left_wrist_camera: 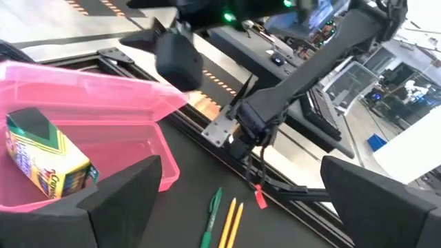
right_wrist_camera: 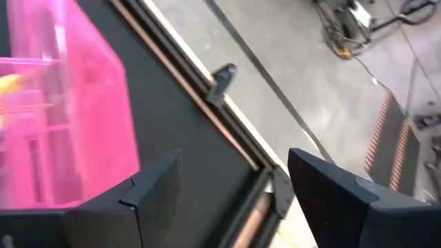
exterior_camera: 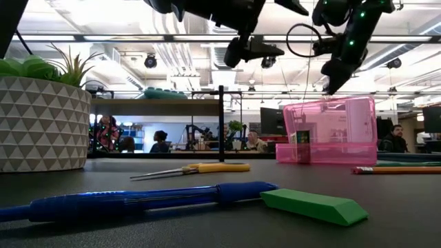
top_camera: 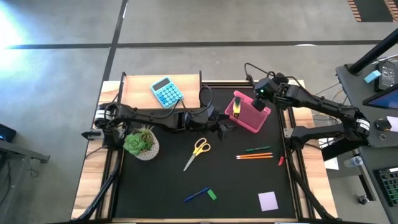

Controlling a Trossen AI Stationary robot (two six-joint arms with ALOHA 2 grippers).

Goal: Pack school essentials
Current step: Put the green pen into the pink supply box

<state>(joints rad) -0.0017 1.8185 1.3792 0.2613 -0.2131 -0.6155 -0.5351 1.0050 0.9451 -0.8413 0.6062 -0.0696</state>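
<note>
in pink case (top_camera: pixel 250 115): small yellow box (left_wrist_camera: pixel 43 160); both arms' jaws spread, empty.

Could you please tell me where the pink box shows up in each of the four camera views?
High view: pink box right of centre, under the right gripper.
Low view: right of centre.
Left wrist view: left side.
Right wrist view: left edge.
Shared landmark: the yellow crayon box inside it.
</note>
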